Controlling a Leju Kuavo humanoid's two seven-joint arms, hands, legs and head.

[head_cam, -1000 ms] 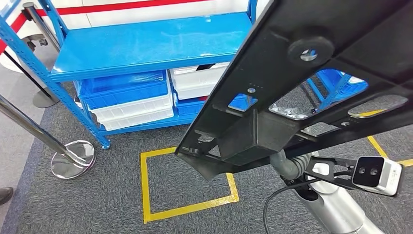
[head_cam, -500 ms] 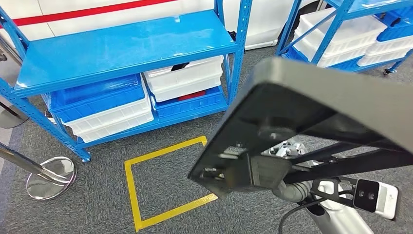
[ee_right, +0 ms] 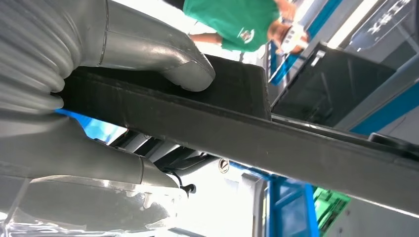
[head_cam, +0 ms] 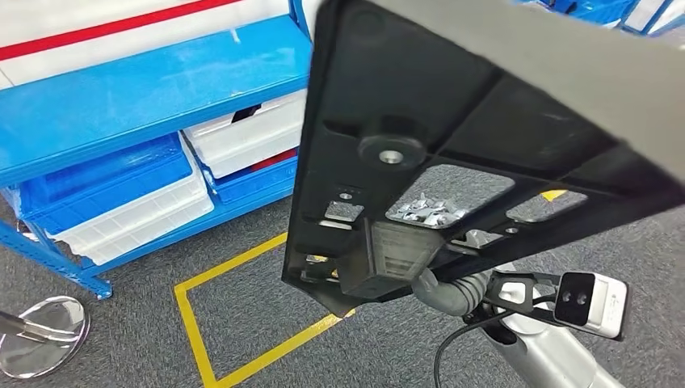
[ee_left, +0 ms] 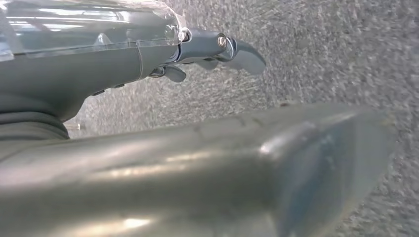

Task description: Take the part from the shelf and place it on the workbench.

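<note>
- The right hand (ee_right: 99, 98) clamps the large black ribbed plastic part (head_cam: 452, 162) by one edge, thumb over it.
- The part's long axis runs up and away from that hand, well off the blue metal shelf (head_cam: 145, 97).
- The left hand (ee_left: 207, 49) hangs empty, fingers loosely extended, above grey carpet (ee_left: 336, 44).

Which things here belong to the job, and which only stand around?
Job:
- black part
- right hand, gripping the part
- blue shelf

Standing around:
- bins
- yellow floor tape
- chrome post base
- person in green
- left hand, holding nothing
</note>
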